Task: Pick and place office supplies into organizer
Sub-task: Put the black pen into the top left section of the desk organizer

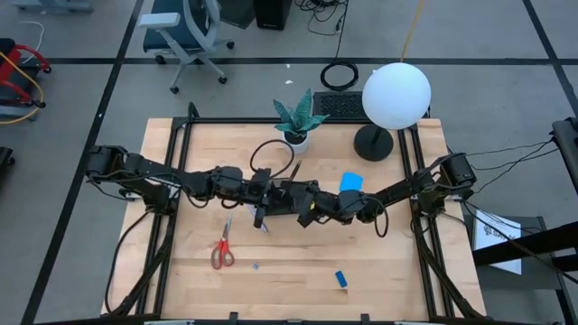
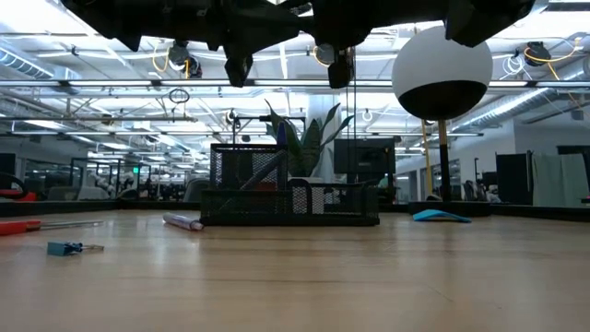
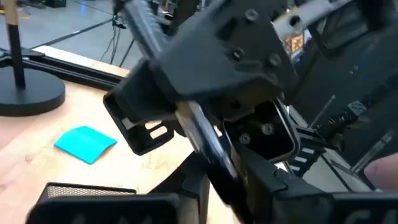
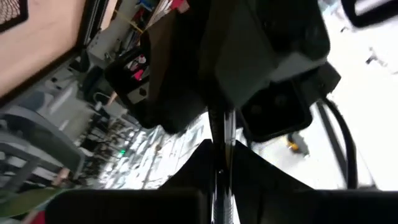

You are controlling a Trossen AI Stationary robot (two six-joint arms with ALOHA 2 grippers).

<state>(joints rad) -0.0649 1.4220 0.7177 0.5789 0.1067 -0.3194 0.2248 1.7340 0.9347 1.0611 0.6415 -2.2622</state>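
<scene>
From above, you can hardly see the organizer (image 2: 290, 207): both arms meet over the middle of the table (image 1: 397, 262) and cover it, and the low view shows it best, standing mid-table in front of the plant (image 1: 298, 116). In that level view the arms are cut off by the top of the frame, so you cannot sort out which fingers belong to which arm there. The right gripper (image 1: 305, 212) is clamped on a thin grey pen (image 4: 221, 134), which runs straight up between its fingers in its own wrist view. The left gripper (image 1: 264, 206) sits just beside it, and the same pen slants across the left wrist view, but you cannot tell whether those fingers grip it or stand clear. The red-handled scissors (image 1: 223, 250) lie toward the near edge, left of centre; the small blue block (image 1: 340, 278) lies close to the near edge; the blue note pad (image 1: 351, 181) lies near the lamp base (image 1: 373, 143).
</scene>
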